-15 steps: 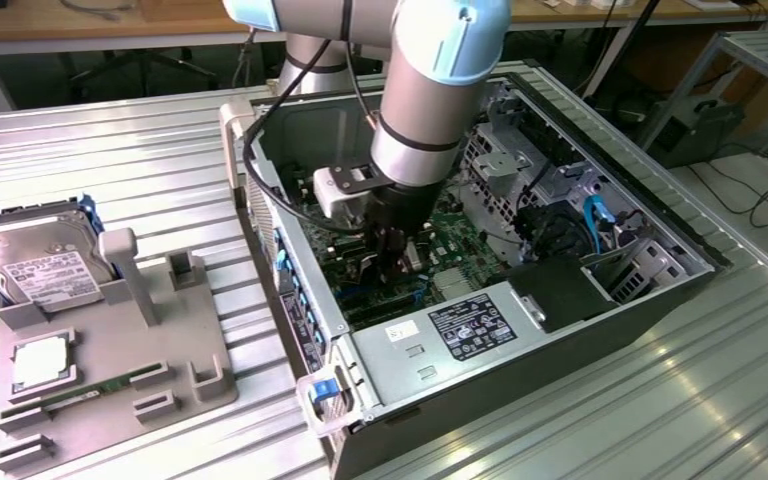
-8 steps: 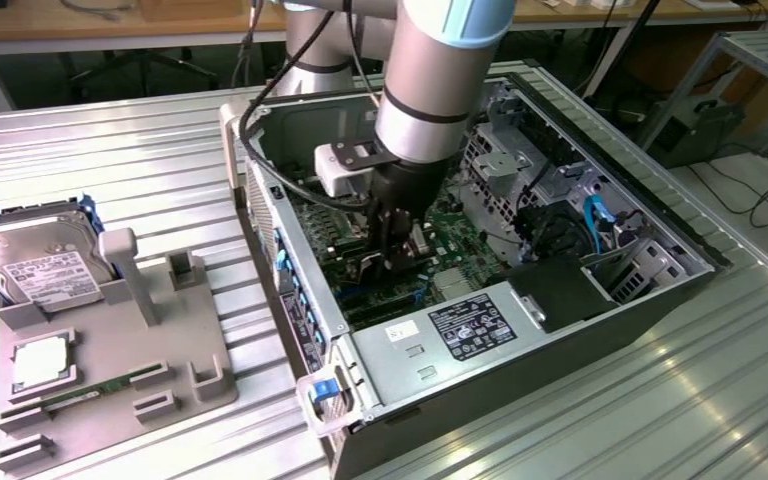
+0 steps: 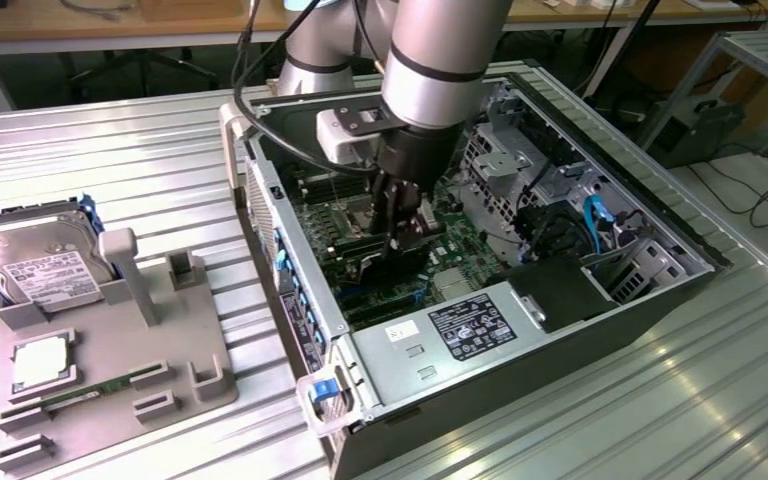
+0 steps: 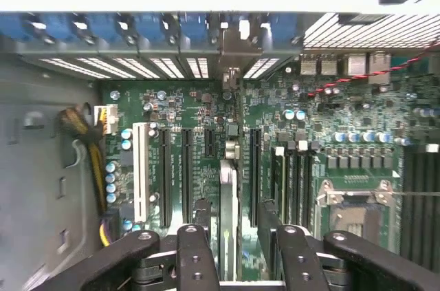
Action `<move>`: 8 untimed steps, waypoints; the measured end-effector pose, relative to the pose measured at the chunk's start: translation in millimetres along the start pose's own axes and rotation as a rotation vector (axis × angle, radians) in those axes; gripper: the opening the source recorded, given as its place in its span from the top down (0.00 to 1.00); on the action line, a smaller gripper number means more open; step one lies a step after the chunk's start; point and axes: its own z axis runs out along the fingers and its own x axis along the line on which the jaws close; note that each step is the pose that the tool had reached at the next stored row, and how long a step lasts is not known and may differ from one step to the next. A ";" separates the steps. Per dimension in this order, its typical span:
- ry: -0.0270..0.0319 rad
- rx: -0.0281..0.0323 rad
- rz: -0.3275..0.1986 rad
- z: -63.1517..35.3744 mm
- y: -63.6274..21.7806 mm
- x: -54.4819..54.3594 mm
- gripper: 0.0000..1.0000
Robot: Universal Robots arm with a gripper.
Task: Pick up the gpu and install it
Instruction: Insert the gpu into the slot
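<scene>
We see gripper inside open computer case, above motherboard. Fingers partly closed, gpu edge-on between them. Gpu upright over motherboard's expansion slots, bracket end toward case's rear wall.

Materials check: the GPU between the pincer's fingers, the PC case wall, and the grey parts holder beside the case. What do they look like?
GPU: seen edge-on, a thin pale strip, likely a circuit board with a bare metal bracket; hard to tell more.
PC case wall: sheet metal, dull grey, perforated and with folded edges.
Parts holder: matte grey, blocky slots, looks like moulded or printed plastic.
Pincer: black, semi-gloss fingers with screw heads, metal or hard plastic.
</scene>
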 end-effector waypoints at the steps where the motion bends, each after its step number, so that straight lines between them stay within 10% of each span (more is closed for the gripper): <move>1: -0.0001 0.0001 0.000 -0.1 0.0 0.0 0.59; 5: -0.0002 0.0002 0.000 -0.1 0.0 0.0 0.60; 8: 0.0000 0.0001 0.000 -0.1 0.0 0.0 0.80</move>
